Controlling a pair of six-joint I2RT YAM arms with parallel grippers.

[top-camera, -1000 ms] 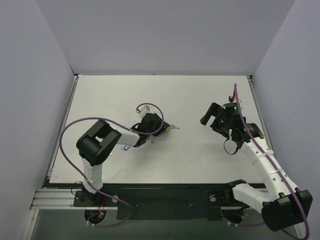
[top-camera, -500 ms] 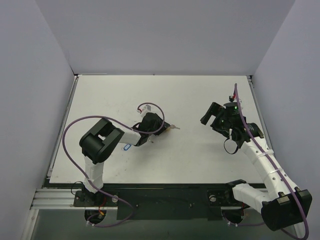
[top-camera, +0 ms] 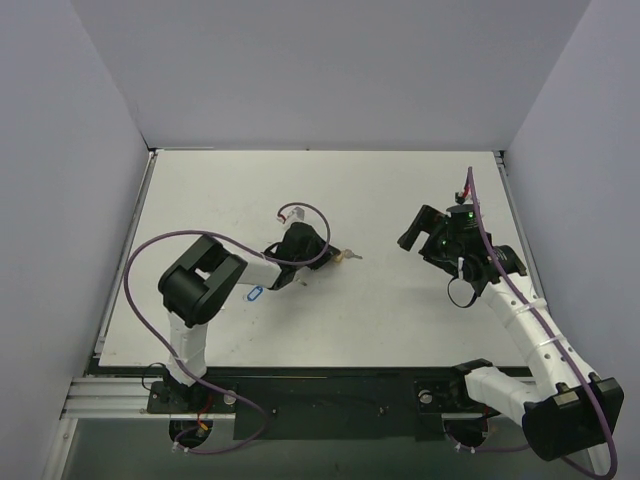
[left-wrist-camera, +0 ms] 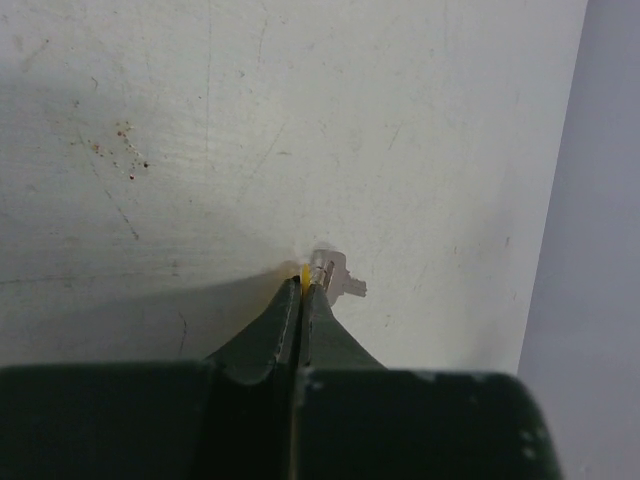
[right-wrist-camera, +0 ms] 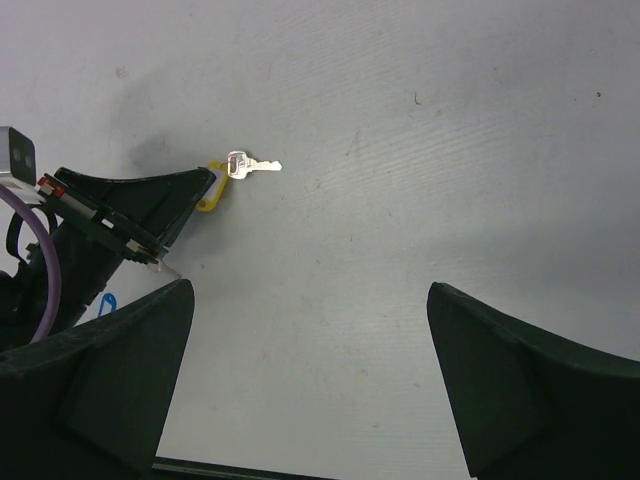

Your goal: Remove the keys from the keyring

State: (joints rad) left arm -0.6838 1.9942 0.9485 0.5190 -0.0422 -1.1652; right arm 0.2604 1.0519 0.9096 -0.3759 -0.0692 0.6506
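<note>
The keyring, a yellow tag (right-wrist-camera: 208,194), lies on the white table with its silver key (right-wrist-camera: 252,165) sticking out to the right. My left gripper (left-wrist-camera: 303,285) is shut on the yellow tag (left-wrist-camera: 303,272), of which only a thin sliver shows between the tips. The key (left-wrist-camera: 340,280) lies just past the fingertips, still on the ring. In the top view the left gripper (top-camera: 333,256) sits mid-table with the key (top-camera: 351,255) at its tip. My right gripper (right-wrist-camera: 308,290) hangs open above the table to the right (top-camera: 420,232), holding nothing.
A blue tag (top-camera: 253,295) lies beside the left forearm. The left arm's purple cable (top-camera: 300,212) loops over its wrist. Grey walls close the table (top-camera: 400,180) in on three sides.
The left jaws have closed onto the yellow tag. The left wrist shifted slightly, so the key now pokes out a little farther right. The right arm has barely moved.
</note>
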